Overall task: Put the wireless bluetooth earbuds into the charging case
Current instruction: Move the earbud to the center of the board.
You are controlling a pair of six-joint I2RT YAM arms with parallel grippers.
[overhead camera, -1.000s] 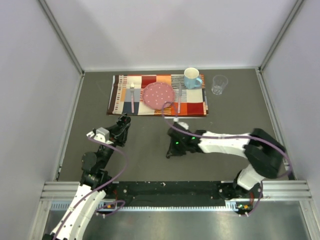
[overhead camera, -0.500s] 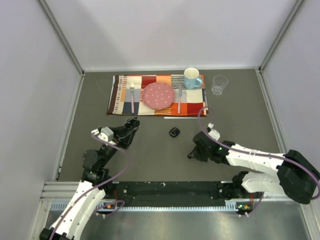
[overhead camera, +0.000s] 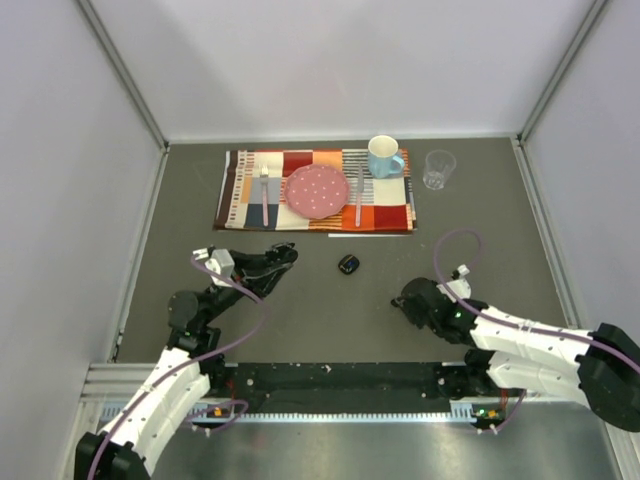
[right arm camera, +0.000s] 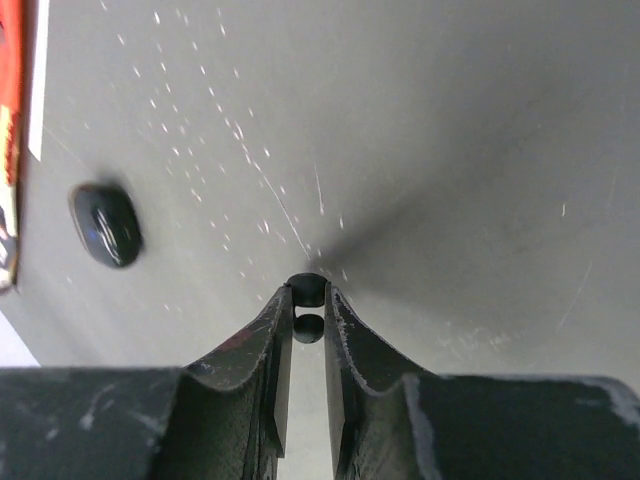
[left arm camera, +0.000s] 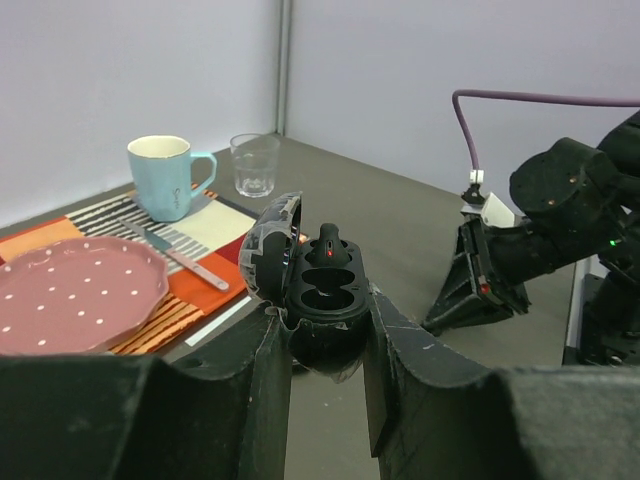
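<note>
Left gripper [left arm camera: 325,318] clenched on open charging case [left arm camera: 318,288], seated earbud [left arm camera: 328,248] inside shown only by left wrist view, right gripper [right arm camera: 308,302] pinching tiny black earbud [right arm camera: 308,289] over grey table [right arm camera: 450,150], unseen from overhead, closed case [overhead camera: 348,264] lying between the arms.

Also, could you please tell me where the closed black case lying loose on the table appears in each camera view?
Top external: the closed black case lies near the centre, just below the placemat.
Left wrist: just below the centre, mostly hidden behind the held case and fingers.
Right wrist: the closed black case is at the left, about halfway up.
Shared landmark: the placemat, at lower left in the left wrist view and a red strip on the far left edge in the right wrist view.
</note>
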